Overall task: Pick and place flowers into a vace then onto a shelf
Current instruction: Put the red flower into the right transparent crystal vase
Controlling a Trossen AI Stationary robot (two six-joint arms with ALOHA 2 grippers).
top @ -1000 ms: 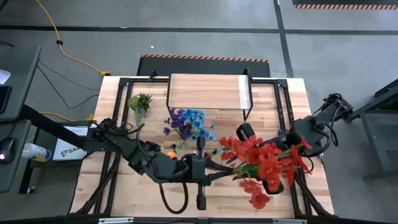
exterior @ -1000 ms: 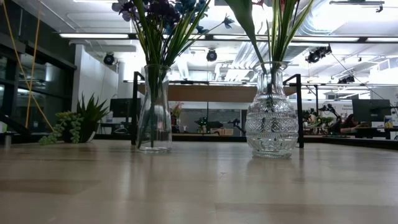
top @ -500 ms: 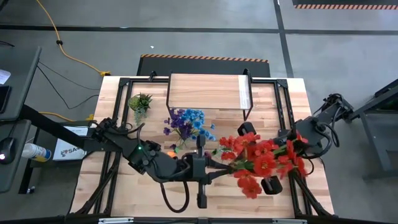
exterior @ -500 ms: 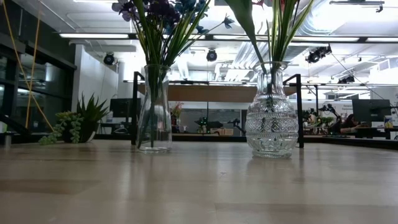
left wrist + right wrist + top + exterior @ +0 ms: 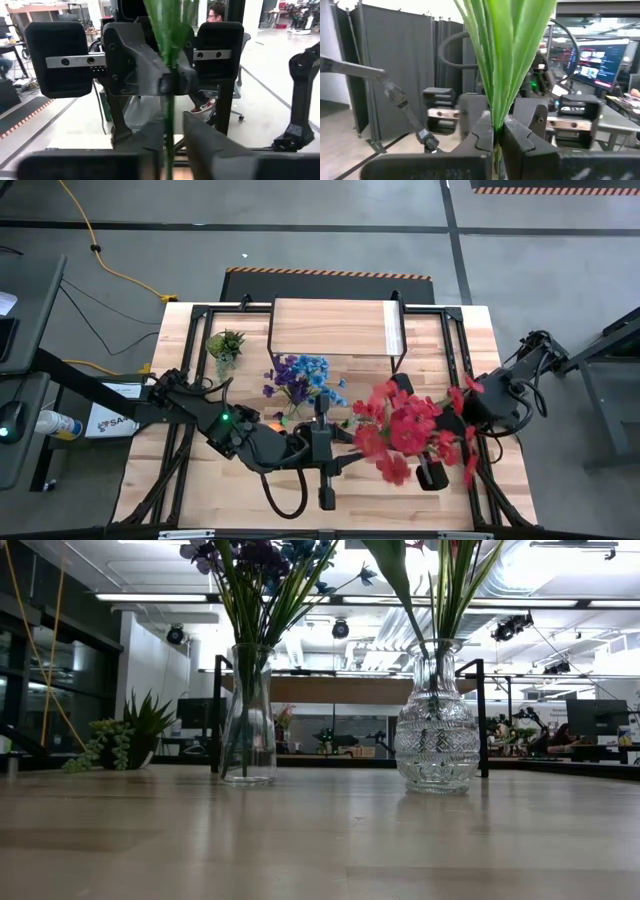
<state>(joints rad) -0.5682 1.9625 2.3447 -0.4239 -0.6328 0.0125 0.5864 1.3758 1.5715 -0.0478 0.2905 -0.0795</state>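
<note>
The flowers (image 5: 410, 432) with red blooms are held in the air above the tabletop (image 5: 190, 480), their green stems (image 5: 502, 60) pinched between the right gripper (image 5: 496, 134) and its closed jaws. The left gripper (image 5: 170, 131) faces it across the stems; its jaws seem slightly apart around a stem, though blur makes contact uncertain. Blue and purple flowers (image 5: 300, 375) fill a slim vase (image 5: 247, 715). The shelf (image 5: 335, 327) stands behind, before an open workshop.

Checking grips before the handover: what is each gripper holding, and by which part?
The right gripper is shut on the green stems of the red flowers. The left gripper brackets the same stems; whether it grips cannot be told.
</note>
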